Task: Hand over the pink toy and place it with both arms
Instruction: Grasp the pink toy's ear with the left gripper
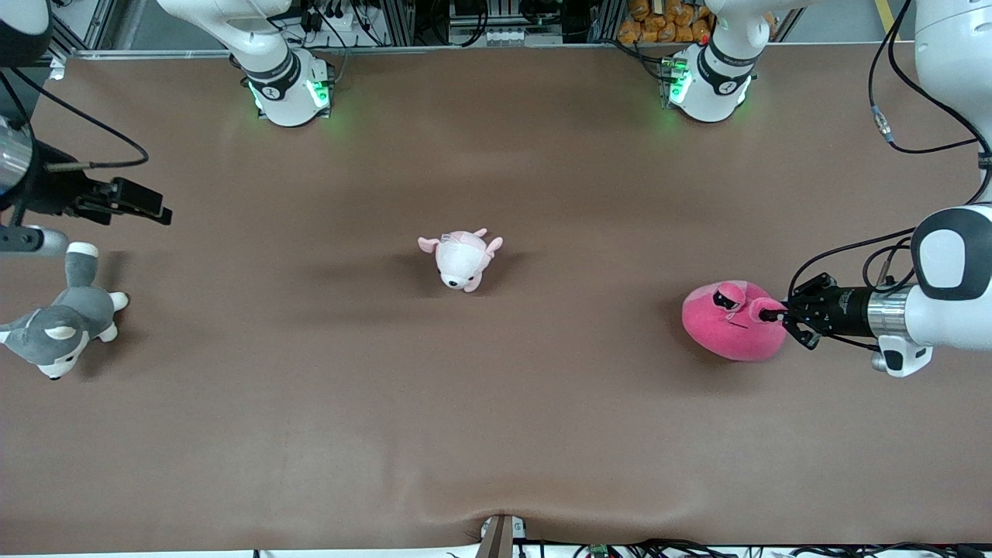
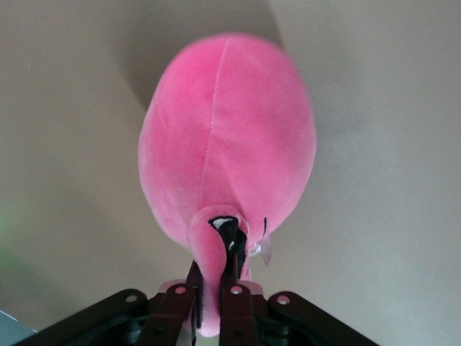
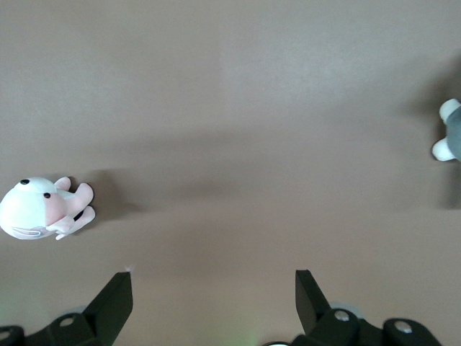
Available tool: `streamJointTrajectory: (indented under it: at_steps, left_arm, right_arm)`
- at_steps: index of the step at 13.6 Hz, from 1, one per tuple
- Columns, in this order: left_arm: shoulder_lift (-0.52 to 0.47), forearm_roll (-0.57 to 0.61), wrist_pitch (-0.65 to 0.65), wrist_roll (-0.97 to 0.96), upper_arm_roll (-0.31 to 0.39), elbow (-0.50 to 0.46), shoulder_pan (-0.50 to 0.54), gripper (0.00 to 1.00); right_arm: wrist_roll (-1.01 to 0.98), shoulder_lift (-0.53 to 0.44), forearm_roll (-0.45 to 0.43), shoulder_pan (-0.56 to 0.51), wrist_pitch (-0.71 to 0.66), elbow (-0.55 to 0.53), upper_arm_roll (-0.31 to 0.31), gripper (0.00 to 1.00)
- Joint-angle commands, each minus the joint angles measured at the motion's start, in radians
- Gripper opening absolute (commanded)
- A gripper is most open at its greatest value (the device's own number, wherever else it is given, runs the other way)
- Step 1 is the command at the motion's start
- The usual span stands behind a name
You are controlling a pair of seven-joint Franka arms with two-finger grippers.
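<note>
Left end effector (image 1: 779, 315) is well above the bench now, fingers pinched together on the pink toy (image 1: 732, 322), right on the little snout that sticks out toward the wrist. In the left wrist view you can see that nub squeezed between the two black fingers (image 2: 229, 306), with the rest of the round plush body bulging straight away from the end effector, its long axis running along the line of the reach. The toy hangs in the air at the left arm's end, and the left arm is plainly the nearer one.

Out at the right arm's end, the right end effector (image 1: 159, 208) hangs above the bench with its fingers wide apart, holding nothing, moving. Between the two arms lies the small pale pink-and-white plush (image 1: 460, 260), mid-bench, and the grey husky (image 1: 62, 324) rests under the right arm. I'd say the carry toward the middle comes next, and a snout-only pinch may let that heavy body swing.
</note>
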Motion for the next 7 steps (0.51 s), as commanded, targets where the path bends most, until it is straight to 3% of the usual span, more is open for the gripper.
streamJointTrajectory:
  at_steps: [1,7]
  left_arm:
    - [-0.049,-0.020,-0.096,-0.053,-0.023,0.029,-0.012,0.00]
    - [-0.075,-0.055,-0.173,-0.488,-0.282,0.147,-0.012,0.00]
  right_arm:
    - [0.001,0.057,0.017,0.008,0.002,0.020,0.000,1.00]
    - [0.001,0.064,0.020,0.029,0.005,0.020,0.000,1.00]
